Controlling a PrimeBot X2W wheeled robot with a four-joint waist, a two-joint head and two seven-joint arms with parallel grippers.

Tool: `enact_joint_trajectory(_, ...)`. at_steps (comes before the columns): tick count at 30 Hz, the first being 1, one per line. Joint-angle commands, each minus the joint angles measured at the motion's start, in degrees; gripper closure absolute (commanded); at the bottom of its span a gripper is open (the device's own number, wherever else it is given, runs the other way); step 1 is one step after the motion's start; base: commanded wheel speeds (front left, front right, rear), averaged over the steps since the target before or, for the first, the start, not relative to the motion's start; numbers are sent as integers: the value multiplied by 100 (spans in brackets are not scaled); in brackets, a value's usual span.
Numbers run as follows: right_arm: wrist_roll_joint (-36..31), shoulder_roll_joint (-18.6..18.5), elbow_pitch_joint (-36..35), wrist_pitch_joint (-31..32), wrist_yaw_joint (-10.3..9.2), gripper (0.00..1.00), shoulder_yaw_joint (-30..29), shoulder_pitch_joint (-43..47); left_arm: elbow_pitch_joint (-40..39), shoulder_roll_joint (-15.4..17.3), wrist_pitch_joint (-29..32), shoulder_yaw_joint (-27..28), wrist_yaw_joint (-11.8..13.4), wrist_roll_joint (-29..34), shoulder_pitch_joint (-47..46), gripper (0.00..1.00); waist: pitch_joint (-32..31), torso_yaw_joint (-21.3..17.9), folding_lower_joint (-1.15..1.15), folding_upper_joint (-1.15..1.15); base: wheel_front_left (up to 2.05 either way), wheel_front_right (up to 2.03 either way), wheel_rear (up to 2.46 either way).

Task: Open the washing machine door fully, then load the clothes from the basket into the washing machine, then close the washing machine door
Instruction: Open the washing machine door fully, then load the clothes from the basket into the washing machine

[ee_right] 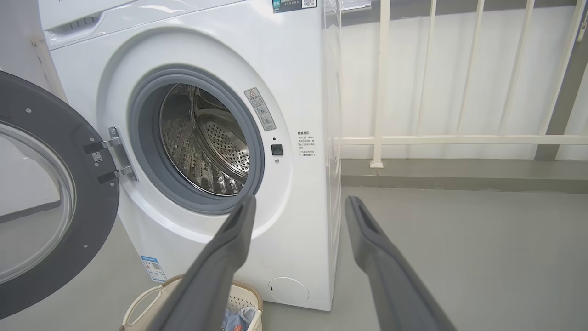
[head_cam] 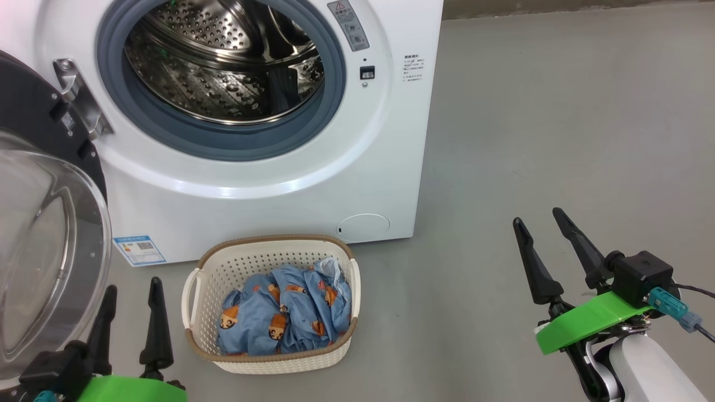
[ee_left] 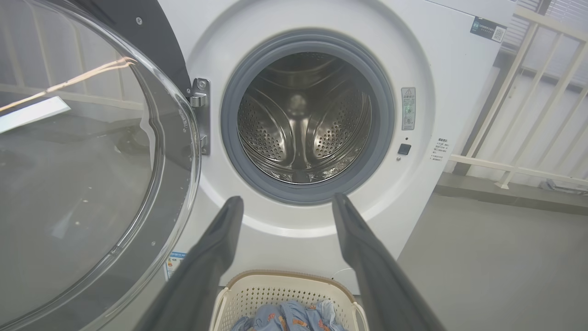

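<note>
The washing machine door (head_cam: 33,106) stands swung wide open at far left. Just beside it, the left gripper (head_cam: 133,283) hovers with fingers spread, empty. The basket (head_cam: 273,239) sits on the floor (head_cam: 530,139) before the washing machine (head_cam: 268,206), holding the clothes (head_cam: 285,315). Well right, the right gripper (head_cam: 537,216) has its fingers spread, empty.

Left gripper (head_cam: 132,286): lower left, pointing up, jaws spread wide, empty.
Right gripper (head_cam: 538,218): lower right, jaws spread wide, empty.
</note>
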Motion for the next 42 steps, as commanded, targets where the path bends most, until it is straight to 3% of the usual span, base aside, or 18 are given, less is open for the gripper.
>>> enact_joint_trajectory(1, -42, -57, -149, -69, 32, 0, 64, 29, -105, 136, -58, 210, -12, 60, -130, 0, -2, 1, 0, 0, 0, 0, 0)
enact_joint_trajectory(21, -45, -44, -170, -69, 32, 0, 66, 40, -170, 169, -59, 168, 5, 73, -117, 0, -2, -8, 0, 0, 8, -8, 0)
enact_joint_trajectory(42, -46, -17, -168, -69, 32, 0, 38, 5, -144, 183, -60, 163, -1, -7, -200, 0, 80, 16, 0, 0, 134, -134, 0)
